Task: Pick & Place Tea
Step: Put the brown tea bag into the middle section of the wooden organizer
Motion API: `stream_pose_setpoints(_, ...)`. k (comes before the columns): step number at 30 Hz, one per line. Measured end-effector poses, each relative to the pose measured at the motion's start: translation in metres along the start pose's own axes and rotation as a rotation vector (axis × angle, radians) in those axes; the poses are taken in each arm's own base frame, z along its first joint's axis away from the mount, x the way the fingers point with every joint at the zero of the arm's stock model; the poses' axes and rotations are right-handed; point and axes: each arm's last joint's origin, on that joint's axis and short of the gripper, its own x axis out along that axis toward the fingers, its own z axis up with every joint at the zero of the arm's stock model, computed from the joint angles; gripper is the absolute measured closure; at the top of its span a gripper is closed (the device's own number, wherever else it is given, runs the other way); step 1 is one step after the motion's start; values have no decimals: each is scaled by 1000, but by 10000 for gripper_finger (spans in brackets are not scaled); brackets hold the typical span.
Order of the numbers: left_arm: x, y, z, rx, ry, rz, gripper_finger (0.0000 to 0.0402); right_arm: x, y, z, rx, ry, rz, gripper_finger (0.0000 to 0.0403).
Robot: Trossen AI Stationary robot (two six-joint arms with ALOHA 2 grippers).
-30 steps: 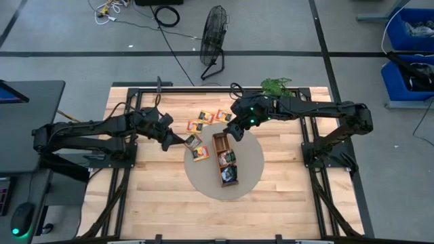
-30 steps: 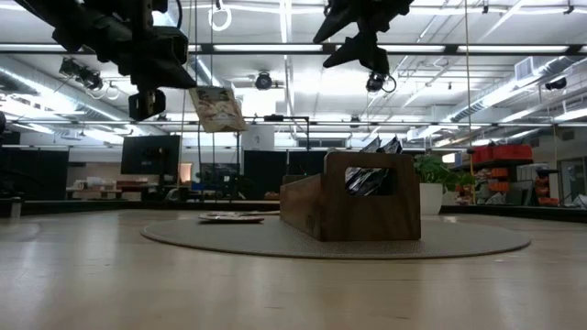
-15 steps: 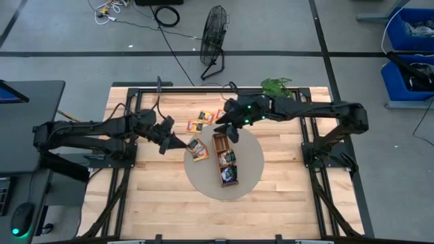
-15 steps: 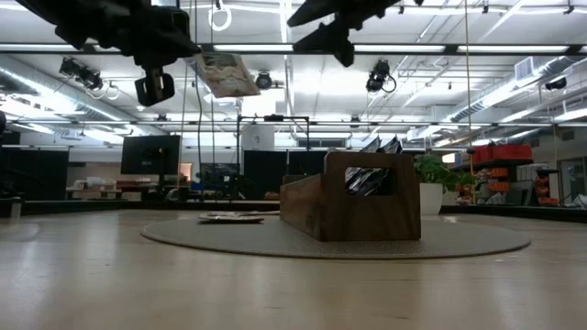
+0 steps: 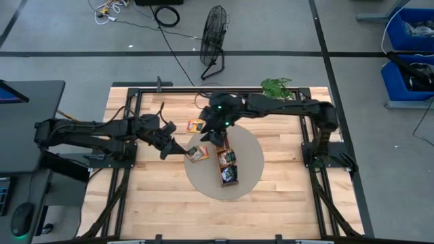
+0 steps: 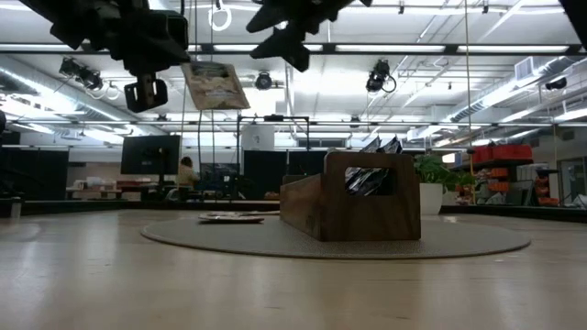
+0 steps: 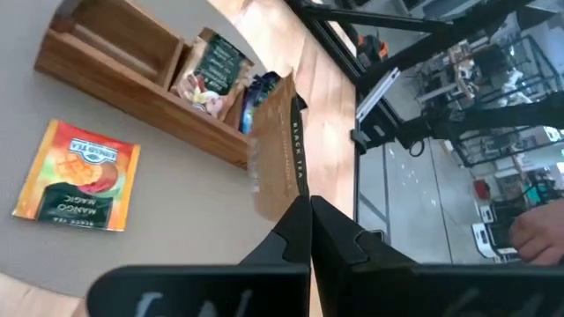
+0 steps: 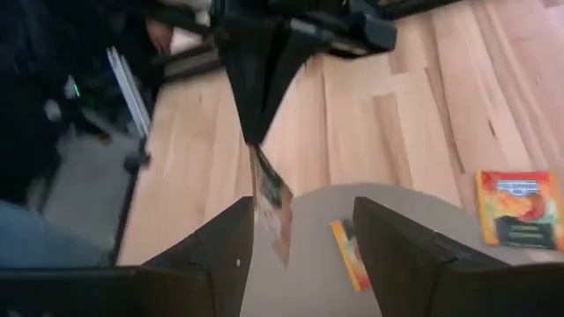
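The left pincer (image 5: 178, 146) hangs above the table (image 5: 149, 203), just off the round grey mat's (image 5: 247, 177) edge on the side away from the right arm's base. Its fingers (image 7: 295, 231) are pressed together on the corner of a pale sachet marked "black tea" (image 7: 278, 145), which dangles edge-on in the air; in the low view the same sachet (image 6: 213, 85) hangs tilted, well above the mat.

The wooden compartment tray (image 5: 224, 160) lies on the mat, with a few sachets standing in its compartments, among them a dark green one (image 7: 217, 60). Beside the tray, on the side toward the left arm, an orange mango sachet (image 7: 77, 176) lies flat on the mat. Another orange sachet (image 5: 195, 125) lies on the bare wood just beyond the mat's far edge.

The right pincer (image 5: 211, 137) hovers over the far end of the tray, its fingers (image 8: 401, 255) spread and holding nothing, facing the left pincer and the dangling sachet (image 8: 271, 204).
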Motion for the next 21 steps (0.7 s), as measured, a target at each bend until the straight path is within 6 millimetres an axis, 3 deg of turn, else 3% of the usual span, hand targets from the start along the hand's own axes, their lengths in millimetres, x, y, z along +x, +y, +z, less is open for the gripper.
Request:
stream_pose_setpoints(10,2,-2,-1,15,9,-10,401,38,13,15,-107,81,54,199)
stream_pose_setpoints(21,2,-2,-2,24,23,-19,401,72,11,4,-82,165,94,199)
